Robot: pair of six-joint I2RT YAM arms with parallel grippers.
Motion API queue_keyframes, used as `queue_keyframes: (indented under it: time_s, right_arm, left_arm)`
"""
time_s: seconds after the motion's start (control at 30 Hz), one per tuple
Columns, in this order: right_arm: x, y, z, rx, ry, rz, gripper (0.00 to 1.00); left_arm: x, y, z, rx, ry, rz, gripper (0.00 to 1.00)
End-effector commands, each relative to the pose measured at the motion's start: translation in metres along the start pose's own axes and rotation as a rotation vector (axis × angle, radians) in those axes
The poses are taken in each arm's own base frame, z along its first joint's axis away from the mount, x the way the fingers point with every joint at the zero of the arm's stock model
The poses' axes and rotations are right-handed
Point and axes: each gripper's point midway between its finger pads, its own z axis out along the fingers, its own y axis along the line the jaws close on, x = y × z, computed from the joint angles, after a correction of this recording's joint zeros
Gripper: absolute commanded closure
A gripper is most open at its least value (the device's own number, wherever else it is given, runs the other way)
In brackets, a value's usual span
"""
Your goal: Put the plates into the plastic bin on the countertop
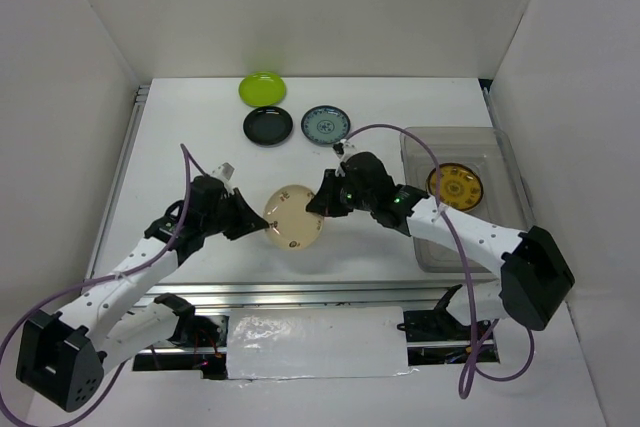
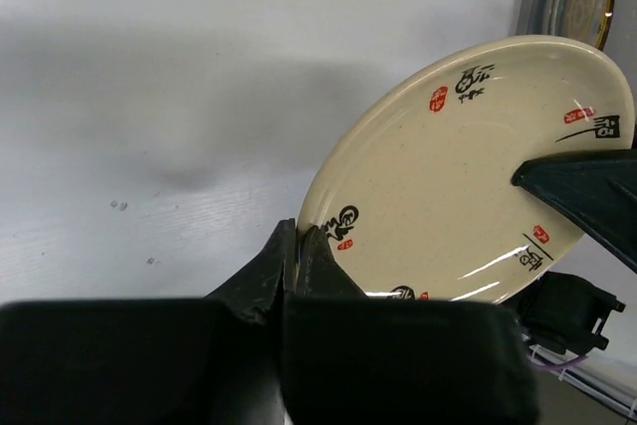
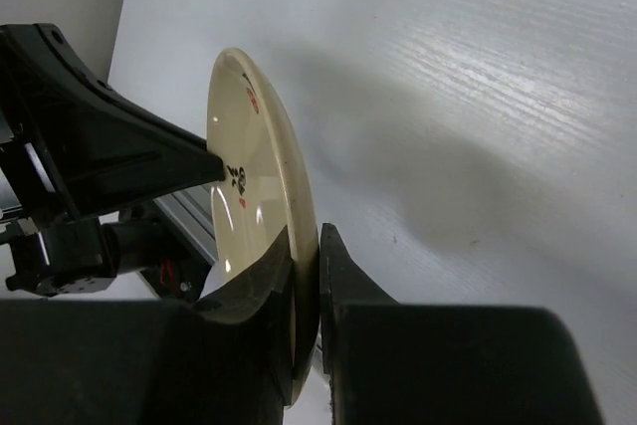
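arms: white links, black joints | cables: purple | LEDs: green

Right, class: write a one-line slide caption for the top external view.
Left gripper and right gripper pinch opposite edges of the cream plate; an amber plate lies in the plastic bin.

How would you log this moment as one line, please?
left hand: shut on cream plate rim | right hand: shut on opposite rim | plastic bin: amber plate inside | lime green plate, black plate, blue-grey plate: on countertop

Walls: you see plain white panels enclosing three sides.
Front sheet: you see it white and wrinkled, lying along the near edge.
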Motion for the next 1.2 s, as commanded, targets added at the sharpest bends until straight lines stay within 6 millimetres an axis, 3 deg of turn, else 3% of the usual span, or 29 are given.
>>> queue_keyframes:
  time_s: [0.0, 0.07, 0.1, 0.13, 0.2, 0.23, 0.3, 0.33, 0.43, 0.47, 0.53, 0.57, 0.63, 0.67, 0.73, 0.9, 0.93, 1.0, 1.03, 1.07, 1.13, 1.17]
  right_arm:
    - [-0.013, -0.014, -0.012, 0.099, -0.075, -0.016, 1.00]
    - [-0.019, -0.023, -0.019, 0.119, -0.094, 0.006, 1.00]
    - [-0.020, -0.026, -0.026, 0.121, -0.101, 0.015, 1.00]
    - [-0.027, -0.037, -0.033, 0.137, -0.118, 0.042, 1.00]
    - [-0.039, -0.046, -0.056, 0.161, -0.169, 0.074, 1.00]
    - [-0.054, -0.068, -0.070, 0.215, -0.225, 0.116, 1.00]
    - [-0.069, -0.093, -0.109, 0.281, -0.337, 0.190, 1.00]
    - [-0.087, -0.123, -0.144, 0.363, -0.465, 0.253, 1.00]
    - [-0.097, -0.181, -0.197, 0.525, -0.647, 0.404, 1.00]
    - [-0.098, -0.217, -0.229, 0.609, -0.751, 0.492, 1.00]
    - [-0.093, -0.246, -0.242, 0.634, -0.803, 0.590, 1.00]
    - [-0.094, -0.267, -0.260, 0.678, -0.865, 0.656, 1.00]
    - [-0.086, -0.296, -0.259, 0.709, -0.843, 0.737, 1.00]
    - [-0.092, -0.306, -0.264, 0.697, -0.878, 0.754, 1.00]
    - [-0.088, -0.327, -0.249, 0.679, -0.834, 0.813, 0.98]
    - [-0.092, -0.348, -0.241, 0.720, -0.820, 0.852, 0.95]
    - [-0.092, -0.350, -0.242, 0.728, -0.818, 0.855, 0.91]
    - [-0.092, -0.351, -0.243, 0.747, -0.818, 0.857, 0.46]
    - [-0.095, -0.348, -0.244, 0.748, -0.820, 0.848, 0.32]
    - [-0.089, -0.346, -0.243, 0.771, -0.797, 0.861, 0.01]
    - [-0.093, -0.339, -0.249, 0.829, -0.806, 0.826, 0.00]
    - [-0.085, -0.337, -0.249, 0.870, -0.778, 0.828, 0.00]
  left_arm:
    - [-0.023, -0.025, -0.012, 0.046, -0.075, 0.030, 1.00]
    - [-0.030, -0.027, -0.017, 0.036, -0.100, 0.021, 0.61]
    - [-0.032, -0.023, -0.022, 0.013, -0.125, 0.010, 0.35]
    - [-0.039, -0.026, -0.030, 0.014, -0.161, -0.007, 0.01]
    - [-0.045, -0.014, -0.039, -0.056, -0.209, -0.028, 0.01]
    - [-0.046, -0.014, -0.045, -0.060, -0.212, -0.038, 0.01]
    - [-0.055, -0.005, -0.057, -0.108, -0.282, -0.036, 0.01]
    - [-0.056, -0.001, -0.064, -0.121, -0.305, -0.031, 0.01]
    - [-0.052, 0.003, -0.066, -0.123, -0.297, 0.000, 0.01]
    - [-0.050, 0.003, -0.065, -0.117, -0.287, 0.010, 0.01]
    - [-0.044, 0.004, -0.058, -0.111, -0.248, 0.032, 0.01]
    - [-0.042, 0.003, -0.055, -0.105, -0.229, 0.041, 0.01]
    - [-0.035, 0.000, -0.046, -0.090, -0.174, 0.069, 0.01]
    - [-0.034, -0.002, -0.042, -0.077, -0.158, 0.095, 0.01]
    - [-0.029, -0.006, -0.034, -0.057, -0.112, 0.133, 0.01]
    - [-0.026, -0.007, -0.028, -0.082, -0.041, 0.205, 0.01]
    - [-0.026, -0.007, -0.029, -0.080, -0.045, 0.212, 0.01]
    - [-0.026, -0.007, -0.029, -0.072, -0.049, 0.221, 0.01]
    - [-0.026, -0.008, -0.031, -0.067, -0.057, 0.224, 0.01]
    - [-0.026, -0.007, -0.031, -0.066, -0.058, 0.229, 0.01]
    - [-0.026, -0.005, -0.032, -0.076, -0.065, 0.230, 0.01]
    - [-0.027, -0.003, -0.032, -0.085, -0.065, 0.228, 0.01]
